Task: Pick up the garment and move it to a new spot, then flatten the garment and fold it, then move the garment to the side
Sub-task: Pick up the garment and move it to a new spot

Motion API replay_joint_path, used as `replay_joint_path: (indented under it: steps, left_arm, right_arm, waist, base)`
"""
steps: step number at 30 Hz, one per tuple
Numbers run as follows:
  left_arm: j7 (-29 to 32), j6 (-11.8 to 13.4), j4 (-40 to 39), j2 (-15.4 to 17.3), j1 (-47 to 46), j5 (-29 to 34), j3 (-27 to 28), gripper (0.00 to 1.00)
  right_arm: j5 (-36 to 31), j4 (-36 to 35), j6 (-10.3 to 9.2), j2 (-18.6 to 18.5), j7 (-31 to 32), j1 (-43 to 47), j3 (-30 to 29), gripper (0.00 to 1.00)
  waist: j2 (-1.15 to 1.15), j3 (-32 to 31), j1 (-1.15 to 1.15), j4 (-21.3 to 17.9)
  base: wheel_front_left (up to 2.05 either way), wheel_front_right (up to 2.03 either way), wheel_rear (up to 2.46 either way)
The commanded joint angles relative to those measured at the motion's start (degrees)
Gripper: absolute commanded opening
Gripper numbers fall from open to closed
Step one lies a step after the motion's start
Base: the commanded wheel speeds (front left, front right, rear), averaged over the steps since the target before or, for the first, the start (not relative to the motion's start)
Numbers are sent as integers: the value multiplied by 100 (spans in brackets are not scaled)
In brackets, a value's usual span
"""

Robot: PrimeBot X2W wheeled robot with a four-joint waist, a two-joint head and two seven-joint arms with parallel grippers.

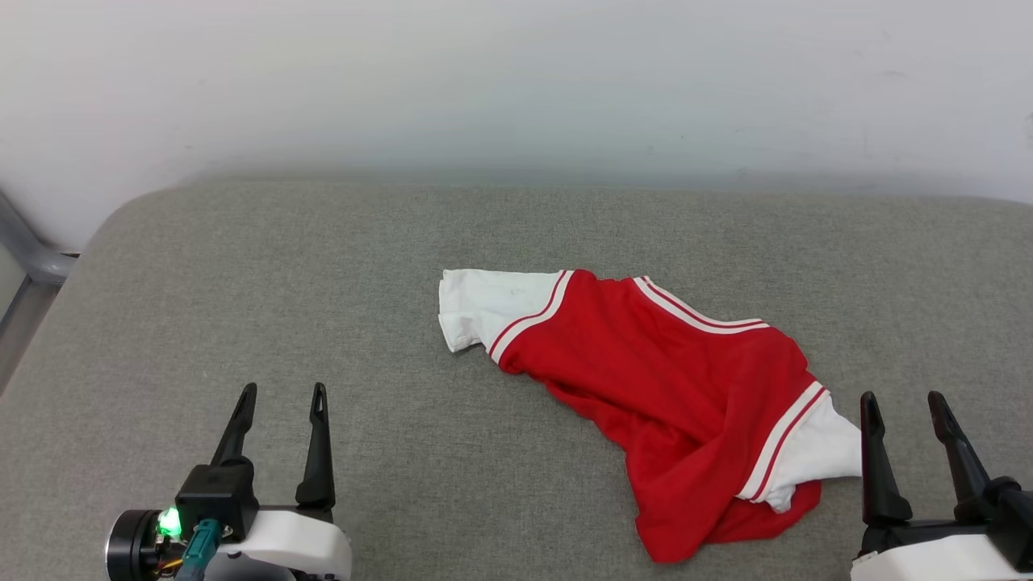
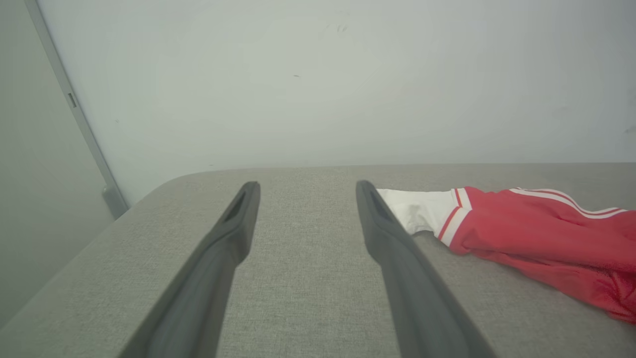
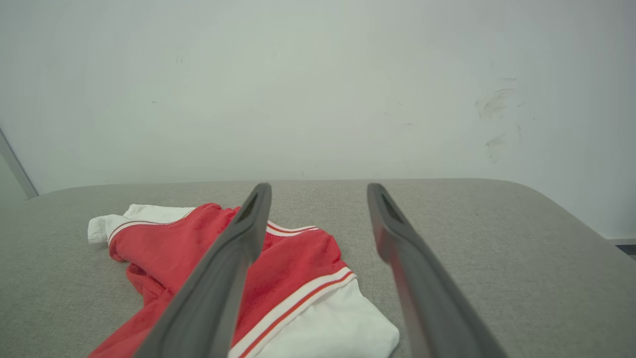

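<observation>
The garment (image 1: 670, 379) is a red jersey shirt with white sleeves and red-white striped trim, lying crumpled on the grey cushioned surface (image 1: 323, 274), right of centre. One white sleeve points to the far left, the other lies at the near right. My left gripper (image 1: 282, 391) stands open at the lower left, well apart from the cloth. At the lower right my right gripper (image 1: 902, 399) is open too, just right of the near sleeve. The left wrist view has the garment (image 2: 536, 228) to the right of its open fingers; the right wrist view has the garment (image 3: 298, 258) low and left.
A pale wall (image 1: 516, 81) rises right behind the grey surface. The surface's rounded left corner drops off beside a grey metal frame (image 1: 32, 258). Bare grey fabric spreads left of and behind the shirt.
</observation>
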Motion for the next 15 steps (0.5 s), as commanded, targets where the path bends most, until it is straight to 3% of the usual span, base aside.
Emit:
replay_joint_path:
  steps: [1,15]
  left_arm:
    - [-15,-79,-5,-67,87,72,87,100]
    - [-15,-632,126,-582,395,631,514,100]
  right_arm:
    - [14,12,-4,8,-14,65,3,100]
    - [20,84,-4,8,-14,266,36,100]
  waist:
    - [0,-17,0,-2]
    - [0,-109,0,-30]
  base:
    - [0,0,0]
    - [0,0,0]
